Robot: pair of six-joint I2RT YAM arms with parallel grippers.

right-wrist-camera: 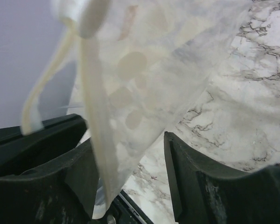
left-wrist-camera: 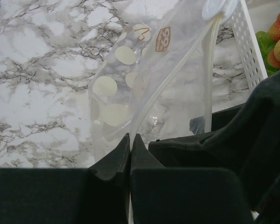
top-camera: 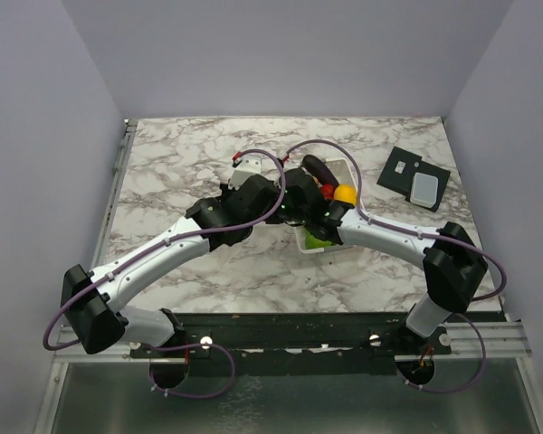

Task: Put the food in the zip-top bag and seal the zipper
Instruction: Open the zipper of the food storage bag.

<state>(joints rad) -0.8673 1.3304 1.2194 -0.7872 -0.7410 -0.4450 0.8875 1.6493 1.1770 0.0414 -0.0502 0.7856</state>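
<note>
The left gripper (left-wrist-camera: pixel 130 148) is pinching the limp, slippery-looking clear dotted plastic bag (left-wrist-camera: pixel 144 79); the right gripper (right-wrist-camera: pixel 128 144) is gaping around its stiffer zipper strip (right-wrist-camera: pixel 97 121), probably the surer hold.

plenty of bare room on the left half of the table (top-camera: pixel 163 172) and along its far edge. crowded in the middle: left gripper (left-wrist-camera: pixel 130 138) and right gripper (right-wrist-camera: pixel 129 141) packed close together by the white basket (left-wrist-camera: pixel 247 46). no way through the right gripper's wide gap, filled by the hanging zip-top bag (left-wrist-camera: pixel 144 79). squeezed on the left gripper's right side by the dark right arm (left-wrist-camera: pixel 252 130) and the basket wall. blocked at the far right corner by flat black squares (top-camera: pixel 414 177). shut in by walls (top-camera: pixel 45 136) on three sides.
</note>
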